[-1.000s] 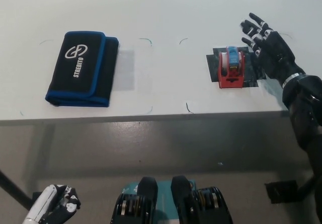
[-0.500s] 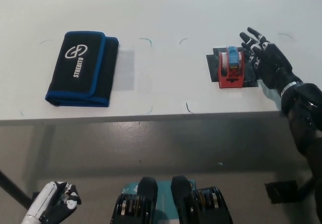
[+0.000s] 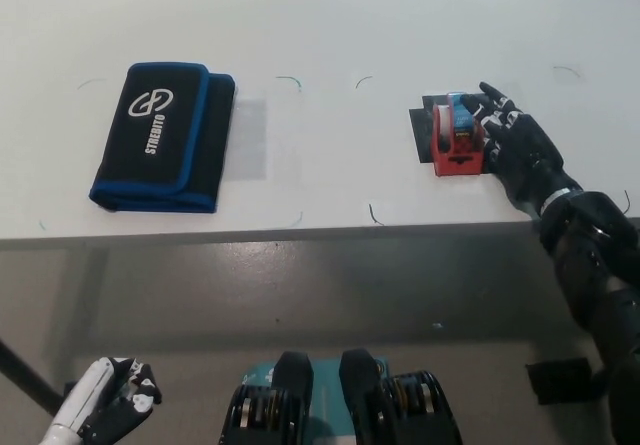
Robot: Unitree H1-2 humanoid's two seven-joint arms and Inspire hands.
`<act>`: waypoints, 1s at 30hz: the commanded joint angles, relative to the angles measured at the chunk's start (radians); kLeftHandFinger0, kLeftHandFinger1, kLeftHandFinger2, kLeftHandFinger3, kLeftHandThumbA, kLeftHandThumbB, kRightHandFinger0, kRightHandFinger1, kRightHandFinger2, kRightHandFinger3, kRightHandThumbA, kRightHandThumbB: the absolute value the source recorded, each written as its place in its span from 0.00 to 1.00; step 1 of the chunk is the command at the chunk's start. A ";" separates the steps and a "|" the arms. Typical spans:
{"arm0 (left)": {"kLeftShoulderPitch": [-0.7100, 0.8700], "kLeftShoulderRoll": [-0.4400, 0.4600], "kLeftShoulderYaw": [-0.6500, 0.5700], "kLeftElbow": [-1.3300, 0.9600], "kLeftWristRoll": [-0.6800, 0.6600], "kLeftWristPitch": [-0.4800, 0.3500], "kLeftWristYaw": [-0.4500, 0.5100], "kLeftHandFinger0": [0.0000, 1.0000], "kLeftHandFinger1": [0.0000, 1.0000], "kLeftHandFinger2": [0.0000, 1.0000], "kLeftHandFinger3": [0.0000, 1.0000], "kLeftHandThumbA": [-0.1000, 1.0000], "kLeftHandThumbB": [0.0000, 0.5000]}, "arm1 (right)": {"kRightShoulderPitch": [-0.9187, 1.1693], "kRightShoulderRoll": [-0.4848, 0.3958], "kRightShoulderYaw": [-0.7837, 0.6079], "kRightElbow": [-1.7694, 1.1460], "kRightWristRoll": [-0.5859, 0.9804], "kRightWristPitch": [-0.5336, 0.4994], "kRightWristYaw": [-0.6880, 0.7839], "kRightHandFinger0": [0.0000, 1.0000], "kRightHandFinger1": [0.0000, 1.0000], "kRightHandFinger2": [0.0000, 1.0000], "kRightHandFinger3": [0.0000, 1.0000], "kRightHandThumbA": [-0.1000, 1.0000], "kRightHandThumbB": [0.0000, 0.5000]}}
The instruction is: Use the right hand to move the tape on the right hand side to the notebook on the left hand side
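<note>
Head view shows the white left hand (image 3: pixel 105 412) at the lower left corner, nearly closed and empty. Fingers of the black right hand (image 3: pixel 510 145) press the right side of the red plastic tape dispenser (image 3: pixel 457 136), hiding that side, on a dark square patch (image 3: pixel 421 131) on the white table (image 3: pixel 330 25); whether it grips is unclear. A black fabric notebook case with blue edging (image 3: pixel 163 135) lies well to the left.

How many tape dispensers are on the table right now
1. The red tape dispenser sits on a black mat at the table's right side, with the black right hand against it. None seems hidden.
</note>
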 commanded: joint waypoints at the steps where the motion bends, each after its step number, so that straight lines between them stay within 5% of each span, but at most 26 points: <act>1: -0.003 0.021 0.010 -0.021 0.003 -0.026 0.002 0.00 0.12 0.34 0.69 0.15 0.37 | -0.033 0.027 0.001 0.029 -0.002 -0.031 -0.009 1.00 1.00 1.00 1.00 1.00 0.89; 13: 0.029 0.020 -0.003 -0.044 -0.002 -0.023 -0.013 0.07 0.18 0.42 0.70 0.17 0.37 | -0.023 0.122 0.004 0.028 0.005 -0.050 0.001 1.00 1.00 1.00 1.00 1.00 0.91; 19: 0.044 0.022 -0.007 -0.045 -0.004 -0.036 -0.015 0.04 0.15 0.37 0.69 0.17 0.38 | -0.038 0.180 0.014 0.053 -0.007 -0.052 -0.007 1.00 1.00 1.00 1.00 1.00 0.87; 25: 0.036 0.021 -0.021 -0.034 0.005 -0.043 -0.017 0.09 0.21 0.44 0.68 0.15 0.37 | -0.049 0.213 0.016 0.057 -0.006 -0.060 -0.012 1.00 1.00 1.00 1.00 1.00 0.96; 30: 0.036 0.024 -0.029 -0.043 0.009 -0.036 -0.023 0.06 0.17 0.39 0.70 0.16 0.36 | -0.061 0.255 0.017 0.050 -0.002 -0.066 -0.009 1.00 1.00 1.00 1.00 1.00 1.00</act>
